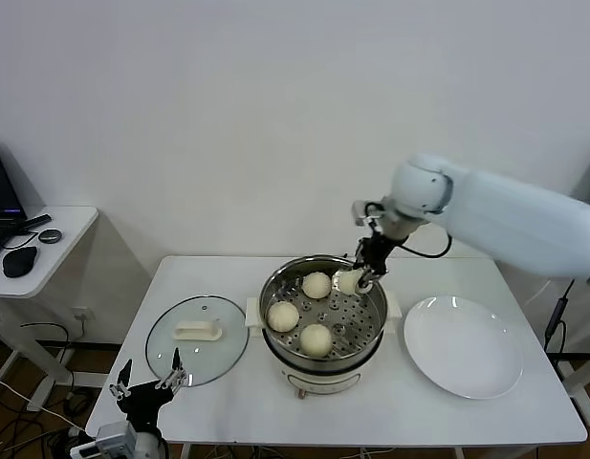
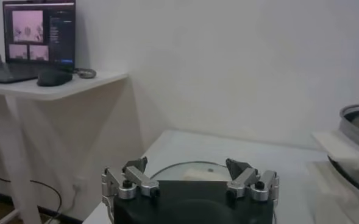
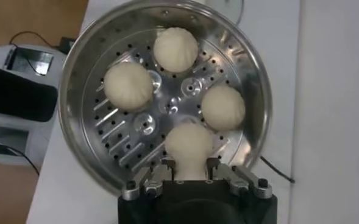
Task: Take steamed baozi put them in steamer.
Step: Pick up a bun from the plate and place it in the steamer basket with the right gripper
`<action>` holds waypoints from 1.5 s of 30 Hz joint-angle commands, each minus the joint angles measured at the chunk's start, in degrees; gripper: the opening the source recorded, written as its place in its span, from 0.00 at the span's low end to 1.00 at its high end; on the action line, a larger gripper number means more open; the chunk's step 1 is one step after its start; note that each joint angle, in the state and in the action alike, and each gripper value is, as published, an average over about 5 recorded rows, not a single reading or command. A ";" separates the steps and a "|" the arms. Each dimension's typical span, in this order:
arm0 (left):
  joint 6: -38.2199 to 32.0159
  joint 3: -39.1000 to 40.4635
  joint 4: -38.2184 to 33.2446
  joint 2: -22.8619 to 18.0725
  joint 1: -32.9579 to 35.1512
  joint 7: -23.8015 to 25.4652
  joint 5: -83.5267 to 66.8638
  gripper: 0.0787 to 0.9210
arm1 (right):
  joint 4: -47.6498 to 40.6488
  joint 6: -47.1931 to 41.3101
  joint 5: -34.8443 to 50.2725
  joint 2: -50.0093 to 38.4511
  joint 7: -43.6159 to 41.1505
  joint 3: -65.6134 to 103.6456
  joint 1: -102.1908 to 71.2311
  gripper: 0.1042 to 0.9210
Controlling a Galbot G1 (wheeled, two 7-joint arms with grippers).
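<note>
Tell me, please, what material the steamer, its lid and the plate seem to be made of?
Steamer: polished metal, likely stainless steel; it mirrors light and has a perforated tray.
Lid: clear glass, since the table shows through it; its handle looks like white plastic.
Plate: glossy white, probably ceramic, possibly melamine.

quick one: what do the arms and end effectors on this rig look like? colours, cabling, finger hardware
Right arm: smooth white shell, rounded grey-white joint, then a dark wrist with a black cable looping beside it. Right end effector: black body, silver metal finger links with black screws. Left end effector: same black housing, silver links, dark pointed fingertips. Little of the left arm shows in the head view.
</note>
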 commanded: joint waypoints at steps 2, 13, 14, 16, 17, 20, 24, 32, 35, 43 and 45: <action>0.18 -0.86 0.27 0.01 -0.41 0.09 -0.96 0.88 | 1.16 -5.46 -4.39 3.52 3.33 -4.43 -1.98 0.31; 0.42 -0.72 1.14 0.09 -1.13 0.31 -1.22 0.88 | -0.42 -5.97 -4.08 3.84 6.19 -3.82 -4.29 0.31; 0.42 -0.72 1.24 0.11 -1.17 0.31 -1.23 0.88 | -0.61 -5.94 -3.99 3.96 6.49 -3.74 -4.44 0.31; 0.43 -0.72 1.38 0.11 -1.25 0.32 -1.26 0.88 | -0.82 -5.97 -3.88 4.12 6.83 -3.61 -4.75 0.31; 0.43 -0.71 1.40 0.09 -1.28 0.33 -1.27 0.88 | -0.81 -6.07 -4.00 4.15 6.84 -3.60 -4.85 0.31; 0.45 -0.68 1.42 0.03 -1.31 0.41 -1.28 0.88 | -0.68 -6.19 -5.14 4.07 6.16 -3.76 -4.78 0.31; 0.46 -0.60 1.54 0.00 -1.36 0.58 -1.21 0.88 | -0.65 -5.94 -5.62 3.75 5.09 -3.37 -4.46 0.35; 0.52 -0.44 1.31 -0.53 -1.36 0.66 -1.01 0.88 | -0.37 -5.62 -5.01 1.74 5.22 -0.86 -5.23 0.63; 0.60 -0.36 1.17 -0.91 -1.25 0.66 -0.90 0.88 | -0.19 -5.50 -5.09 0.44 5.26 2.05 -5.97 0.74; 0.37 -0.85 0.65 -1.61 0.12 0.38 -0.76 0.88 | -0.34 -1.86 -2.24 -6.16 9.93 25.93 -14.91 0.88; 0.12 -1.32 0.27 -1.61 0.79 0.53 -0.94 0.88 | -0.22 0.45 2.39 -8.07 16.31 34.54 -19.45 0.88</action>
